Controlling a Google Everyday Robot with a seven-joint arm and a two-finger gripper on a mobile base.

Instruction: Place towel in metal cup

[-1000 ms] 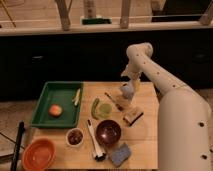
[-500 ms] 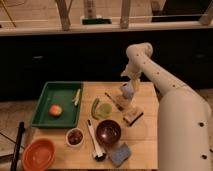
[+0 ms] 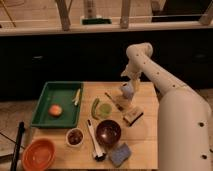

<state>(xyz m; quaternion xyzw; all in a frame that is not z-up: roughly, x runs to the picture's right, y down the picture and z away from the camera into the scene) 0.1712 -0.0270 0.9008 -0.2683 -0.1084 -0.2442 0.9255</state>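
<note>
My end effector (image 3: 131,82) hangs over the far right part of the wooden tabletop (image 3: 142,142), at the end of my white arm, which reaches out and bends downward. Its fingers stand apart and hold nothing. Directly beneath it is the towel (image 3: 128,91), a small pale blue-white bundle. It sits on top of the metal cup (image 3: 125,103), whose dull brownish-silver wall shows just below the cloth. I cannot tell whether my fingertips touch the towel or hang just above it, nor how far the cloth goes down inside the cup.

Just beside the cup, toward the near edge, lies a small brown and white block (image 3: 132,116). To its left stands a light green cup (image 3: 104,110) with a curved green object (image 3: 94,107) against it. Nearer the front sits a dark red bowl (image 3: 108,132), with a blue-grey pad (image 3: 120,154) at the front edge and a long utensil (image 3: 95,144) lying to the bowl's left. A small white bowl (image 3: 75,136) holds something dark. On the left, a green tray (image 3: 40,105) holds an orange fruit (image 3: 55,110), and an orange bowl (image 3: 39,154) sits at the near left corner.
</note>
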